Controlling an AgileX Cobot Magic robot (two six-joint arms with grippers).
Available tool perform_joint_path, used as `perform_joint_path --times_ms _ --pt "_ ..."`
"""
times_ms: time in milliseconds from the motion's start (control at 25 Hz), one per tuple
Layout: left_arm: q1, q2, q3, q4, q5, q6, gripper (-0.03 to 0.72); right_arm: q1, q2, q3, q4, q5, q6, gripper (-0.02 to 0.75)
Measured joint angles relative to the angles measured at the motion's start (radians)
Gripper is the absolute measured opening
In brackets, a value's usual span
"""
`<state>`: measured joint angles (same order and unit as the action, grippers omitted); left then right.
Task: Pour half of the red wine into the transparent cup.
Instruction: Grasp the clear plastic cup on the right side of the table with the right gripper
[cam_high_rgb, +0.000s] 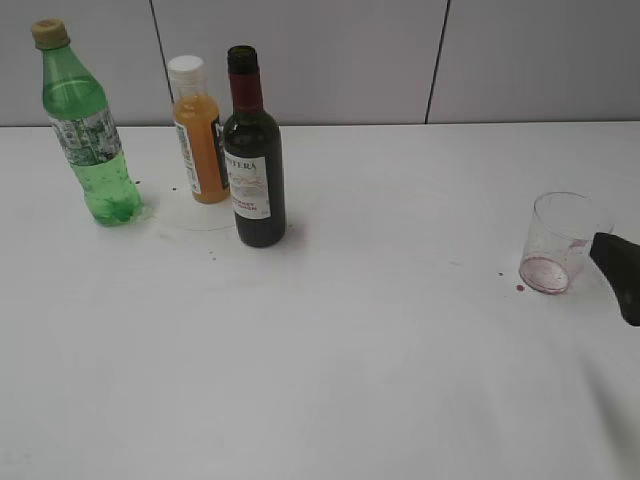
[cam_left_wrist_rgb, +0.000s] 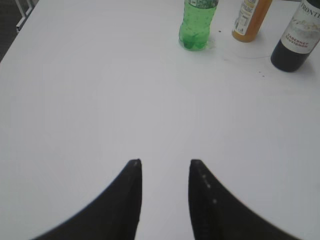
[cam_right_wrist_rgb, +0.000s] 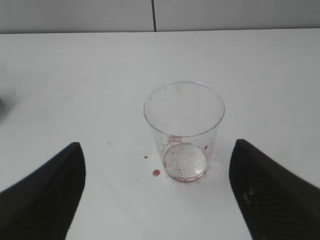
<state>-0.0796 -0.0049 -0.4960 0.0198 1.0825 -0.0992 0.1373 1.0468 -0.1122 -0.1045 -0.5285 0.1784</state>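
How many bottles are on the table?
3. The green soda bottle stands far left, the orange juice bottle is in the middle, a little further back, and the wine bottle stands just right of it. None looks hidden.

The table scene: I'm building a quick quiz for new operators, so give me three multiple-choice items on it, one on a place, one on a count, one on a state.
1. Where does the wine bottle stand relative to the orange juice bottle?
A. On the juice bottle's right, nearer the camera
B. Far left of the green soda bottle
C. Beside the transparent cup

2. How many bottles stand on the table?
A. Two
B. Three
C. Four

3. What is the cup's state?
A. Full of wine
B. Lying on its side
C. Upright, with only reddish stains at its bottom

Answers:
1. A, the exterior view shows it just right of the juice bottle and in front.
2. B, soda, juice and wine.
3. C, the right wrist view shows it standing beyond the right gripper's wide-open jaws.
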Motion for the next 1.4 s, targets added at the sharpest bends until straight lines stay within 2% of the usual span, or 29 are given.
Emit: perform_joint_path --times_ms 160,400,600,840,1120,1400 --pt "0.000 0.000 0.000 0.000 0.000 0.000 0.241 0.000 0.137 0.007 -0.015 -0.106 0.008 0.690" --pt "0.000 0.000 0.000 0.000 0.000 0.000 0.241 0.000 0.323 0.108 -0.001 -0.447 0.011 0.690" --pt "0.000 0.000 0.000 0.000 0.000 0.000 0.239 0.000 0.428 0.114 0.019 -0.607 -0.008 0.689" --pt "0.000 0.000 0.000 0.000 0.000 0.000 0.239 0.000 0.530 0.114 0.026 -0.664 -0.026 0.689" --pt "0.000 0.000 0.000 0.000 0.000 0.000 0.239 0.000 0.644 0.112 0.079 -0.674 -0.205 0.691" --pt "0.000 0.000 0.000 0.000 0.000 0.000 0.239 0.000 0.701 0.027 0.081 -0.680 -0.215 0.691"
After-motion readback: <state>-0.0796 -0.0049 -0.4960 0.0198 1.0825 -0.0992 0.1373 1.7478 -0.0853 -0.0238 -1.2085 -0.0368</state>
